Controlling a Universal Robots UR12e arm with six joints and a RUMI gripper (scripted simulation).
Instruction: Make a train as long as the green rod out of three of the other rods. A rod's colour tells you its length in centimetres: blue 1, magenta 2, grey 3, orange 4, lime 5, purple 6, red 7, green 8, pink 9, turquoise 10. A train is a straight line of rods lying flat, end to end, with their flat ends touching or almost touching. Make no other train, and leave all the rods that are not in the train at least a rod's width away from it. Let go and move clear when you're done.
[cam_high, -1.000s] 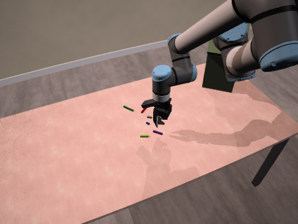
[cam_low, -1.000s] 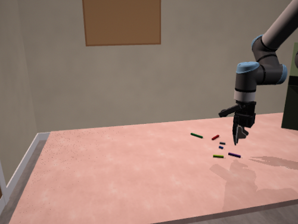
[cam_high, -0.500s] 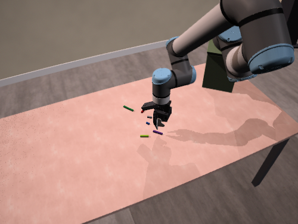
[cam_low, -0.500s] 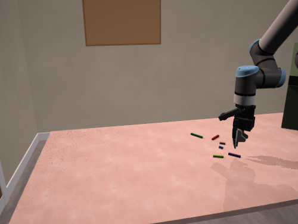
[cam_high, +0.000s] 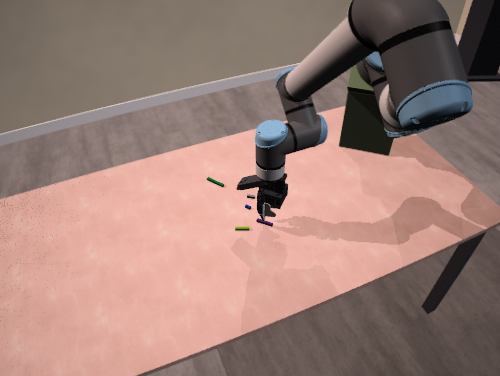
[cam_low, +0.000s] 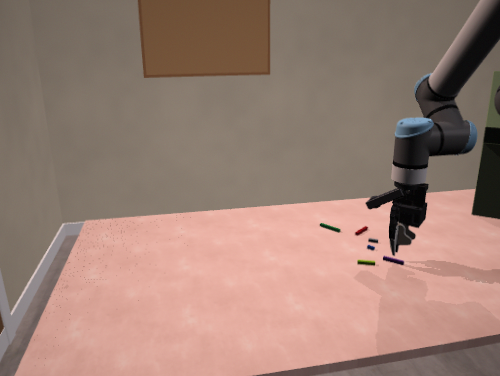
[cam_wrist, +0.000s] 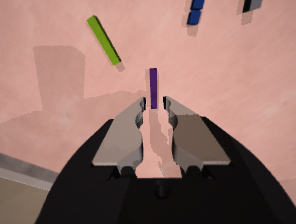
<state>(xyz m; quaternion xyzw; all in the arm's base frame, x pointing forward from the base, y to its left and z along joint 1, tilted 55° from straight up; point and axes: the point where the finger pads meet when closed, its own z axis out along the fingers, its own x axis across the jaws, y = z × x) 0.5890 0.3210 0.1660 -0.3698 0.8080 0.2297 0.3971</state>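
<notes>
The fingers (cam_high: 263, 218) (cam_low: 394, 253) point down above the worktop (cam_high: 125, 250) (cam_low: 200, 300) (cam_wrist: 235, 70), parted by a narrow gap slightly wider than a rod, with nothing in their hold. The purple rod (cam_high: 265, 222) (cam_low: 393, 260) (cam_wrist: 153, 88) lies flat below their tips, its length running along the gap; this alignment suits a grip on its long sides, leaving both ends free for joining.

In the wrist view, the lime rod (cam_high: 242, 228) (cam_low: 366, 262) (cam_wrist: 104, 41) lies ahead and left of the fingers, slanted. The blue rods (cam_high: 248, 206) (cam_low: 370, 247) (cam_wrist: 194, 18) lie ahead and right, end to end and almost touching, with the grey rod (cam_high: 251, 196) (cam_low: 373, 240) (cam_wrist: 256, 4) beyond. The red rod (cam_low: 361, 230) and green rod (cam_high: 215, 182) (cam_low: 330, 227) lie farther off.

Purple with two blues equals green in length, so the blue pair probably forms part of the train, and purple, still apart, is the likely remaining member. Lowering and closing squarely appears the next requirement; a skewed push could break the blue joint.

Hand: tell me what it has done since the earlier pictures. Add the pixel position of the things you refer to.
The hand (cam_high: 263, 218) (cam_low: 395, 253) (cam_wrist: 154, 97) has come down towards the purple rod (cam_high: 265, 222) (cam_low: 393, 260) (cam_wrist: 153, 82). Nothing was taken hold of or let go. The purple, lime (cam_high: 242, 228) (cam_low: 366, 262) (cam_wrist: 104, 41) and green (cam_high: 215, 182) (cam_low: 330, 227) rods show no visible shift.
</notes>
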